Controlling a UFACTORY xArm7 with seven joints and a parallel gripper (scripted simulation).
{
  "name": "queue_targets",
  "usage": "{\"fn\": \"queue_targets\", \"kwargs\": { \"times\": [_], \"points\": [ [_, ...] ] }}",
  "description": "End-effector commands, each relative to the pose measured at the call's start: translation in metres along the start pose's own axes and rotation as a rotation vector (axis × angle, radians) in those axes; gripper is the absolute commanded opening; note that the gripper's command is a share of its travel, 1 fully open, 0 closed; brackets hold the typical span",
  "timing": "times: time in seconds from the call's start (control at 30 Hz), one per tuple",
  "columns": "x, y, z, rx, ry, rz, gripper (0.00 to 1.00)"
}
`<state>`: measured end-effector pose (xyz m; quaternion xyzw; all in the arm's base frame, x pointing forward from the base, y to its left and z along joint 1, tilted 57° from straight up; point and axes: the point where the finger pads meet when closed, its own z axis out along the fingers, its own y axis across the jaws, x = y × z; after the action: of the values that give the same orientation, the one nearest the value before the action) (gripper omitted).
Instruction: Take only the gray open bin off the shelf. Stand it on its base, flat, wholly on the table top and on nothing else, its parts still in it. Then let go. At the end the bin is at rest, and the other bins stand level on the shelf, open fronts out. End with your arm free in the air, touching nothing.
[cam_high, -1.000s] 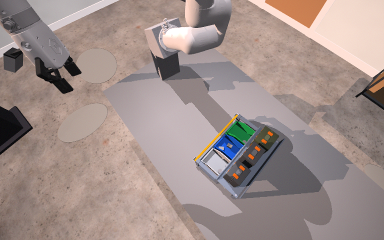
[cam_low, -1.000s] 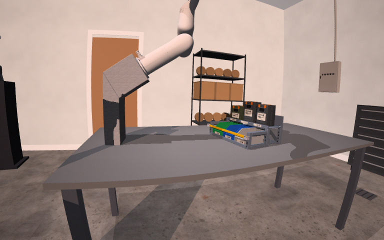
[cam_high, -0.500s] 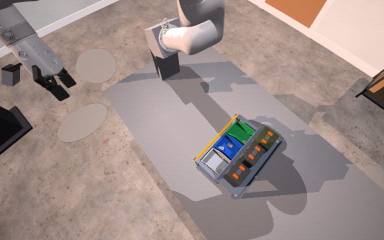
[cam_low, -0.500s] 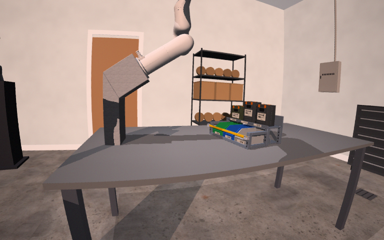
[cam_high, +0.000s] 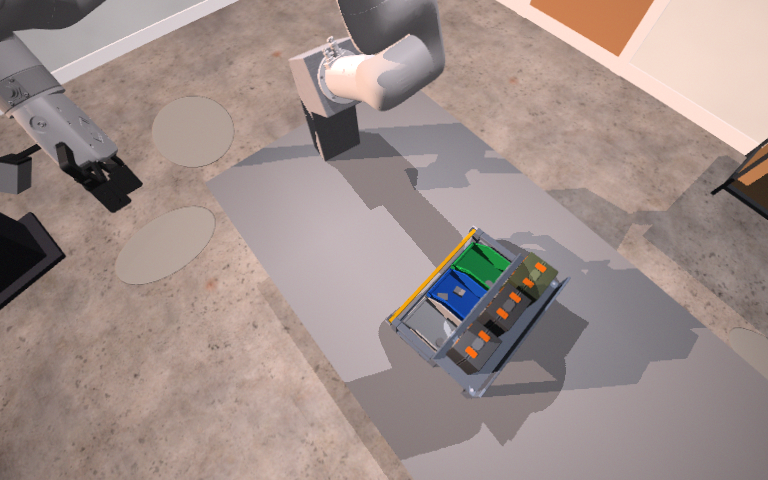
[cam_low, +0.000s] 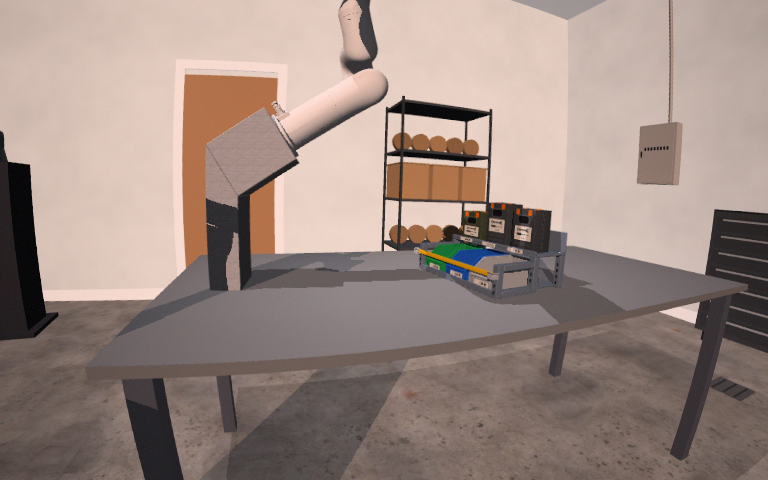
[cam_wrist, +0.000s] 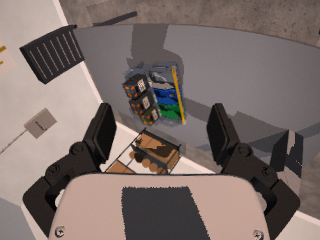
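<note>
Meanwhile, the gray bin (cam_high: 428, 323) (cam_low: 498, 261) sits beside the blue one (cam_high: 457, 292) (cam_low: 478, 257) (cam_wrist: 165, 96) in the shelf (cam_high: 412, 343) (cam_low: 533, 277) on the surface (cam_high: 294, 237) (cam_low: 351, 316) (cam_wrist: 225, 65); top and wrist views catch the pincer (cam_high: 116, 186) (cam_wrist: 161, 115), spread wide, and the exterior adds a brown door (cam_low: 226, 169).

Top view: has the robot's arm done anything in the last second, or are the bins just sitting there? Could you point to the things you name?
The hand (cam_high: 120, 187) (cam_wrist: 161, 115) has moved toward the bottom of the top view and a little left, and its shadow has shifted across the shelf (cam_high: 430, 277) (cam_low: 455, 262) (cam_wrist: 178, 95). Nothing was taken hold of or let go; the hand stays open. The gray open bin (cam_high: 425, 322) (cam_low: 481, 281) (cam_wrist: 163, 79) and its neighbors look unmoved on the shelf.
</note>
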<state>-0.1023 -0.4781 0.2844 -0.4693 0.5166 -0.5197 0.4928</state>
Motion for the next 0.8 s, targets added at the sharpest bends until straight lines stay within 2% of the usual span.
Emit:
{"fn": "queue_targets", "kwargs": {
  "times": [0.0, 0.33, 0.5, 0.77],
  "points": [
    [0.021, 0.011, 0.010, 0.082, -0.060, -0.099, 1.00],
    [0.021, 0.011, 0.010, 0.082, -0.060, -0.099, 1.00],
    [0.062, 0.036, 0.034, 0.082, -0.060, -0.099, 1.00],
    [0.062, 0.036, 0.034, 0.082, -0.060, -0.099, 1.00]
  ]
}}
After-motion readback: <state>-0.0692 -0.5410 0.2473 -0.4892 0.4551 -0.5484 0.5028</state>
